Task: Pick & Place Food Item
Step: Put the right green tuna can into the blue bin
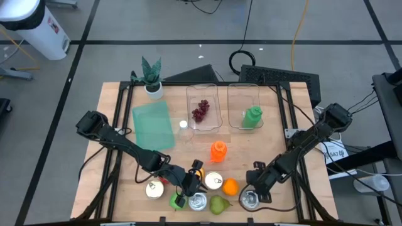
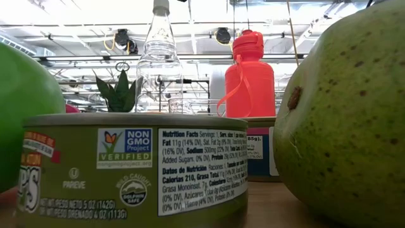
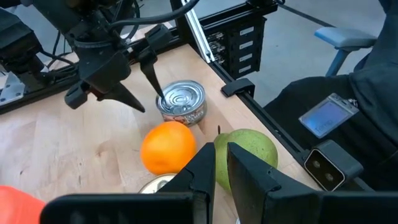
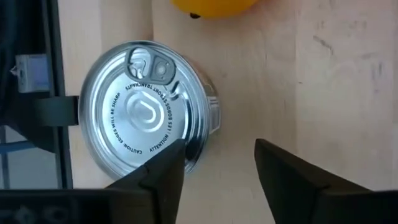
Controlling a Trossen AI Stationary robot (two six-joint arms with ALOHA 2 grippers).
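Fingers of the right gripper (image 4: 214,171) stand partly apart just above a silver tin (image 4: 146,106) at the near right edge of the bench (image 1: 113,113); one finger overlaps the tin's rim while the other hangs over bare wood beside it, and nothing is held between them. The tin sits upright with its pull-tab lid facing up. In the left wrist view the same gripper (image 3: 146,93) shows as two dark prongs angled down at the tin's top.

Close by the tin lies an orange (image 1: 230,186), and beside that a green pear (image 1: 219,204) at the bench's front edge. The left gripper (image 3: 219,171) has its fingers nearly closed; it hangs over the front of the bench near another opened tin (image 1: 213,181), pointing towards the orange and pear. A third tin with a yellowish label (image 1: 154,188) lies to the left, and a further silver tin (image 1: 198,201) rests beside a green object at the edge.

Farther back stand an orange bottle (image 1: 218,150), a clear plastic bottle (image 2: 159,63), a pale green board (image 1: 152,124), and a small potted plant (image 1: 151,76). Two clear trays sit at the rear: one tray (image 1: 188,110) holds dark grapes (image 1: 200,111), the other tray (image 1: 232,103) a green bottle (image 1: 253,117).
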